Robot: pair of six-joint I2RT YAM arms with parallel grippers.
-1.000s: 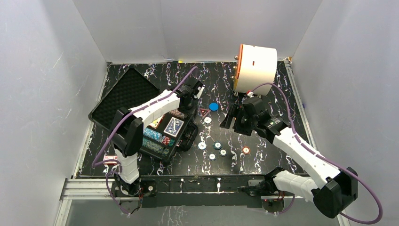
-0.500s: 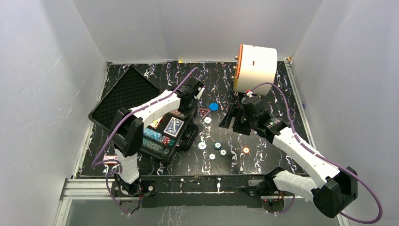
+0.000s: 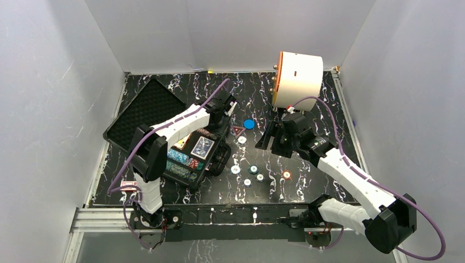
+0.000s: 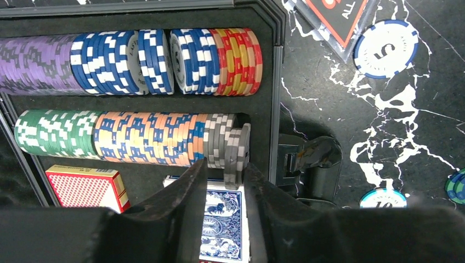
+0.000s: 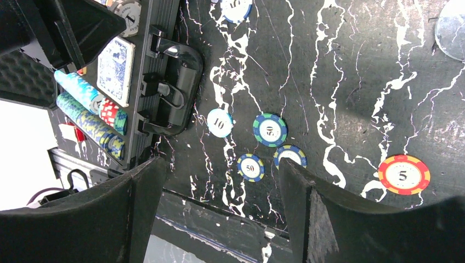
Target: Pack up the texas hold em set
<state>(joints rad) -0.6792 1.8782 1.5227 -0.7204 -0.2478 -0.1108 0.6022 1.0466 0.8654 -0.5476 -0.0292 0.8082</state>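
Your black rugged plastic case [image 4: 272, 93] lies open on the left of the black white-veined counter [image 5: 340, 82], with its foam-lined lid [image 3: 145, 112] laid back flat toward the far left. Inside, the upper slot holds purple chips [image 4: 33, 63], blue-and-white chips [image 4: 131, 60] and red-and-yellow chips [image 4: 238, 55], all standing on edge. The slot below holds green chips [image 4: 55, 134], orange-and-blue chips [image 4: 148, 137] and a short grey stack. Beneath those lie a red card deck [image 4: 85, 186] and a blue card deck [image 4: 222, 230], the blue one largely covered by your left end effector [image 4: 226, 166]. That end effector stands at the end of the lower slot, jaws slightly parted around the leaning last grey chip [image 4: 236, 156]. A gap shows beside the chip, so the grip is released. Your right end effector [image 5: 219, 170] hangs spread wide and empty above loose chips on the counter beside the case handle [image 5: 175, 82]: a white 10 chip [image 5: 220, 122], a green-rimmed 10 chip [image 5: 270, 130] and a red 5 chip [image 5: 404, 174]. A triangular red-and-black marker [image 4: 337, 16] is cut off at the top of the left wrist view. From above, the left arm hides much of the case's interior.
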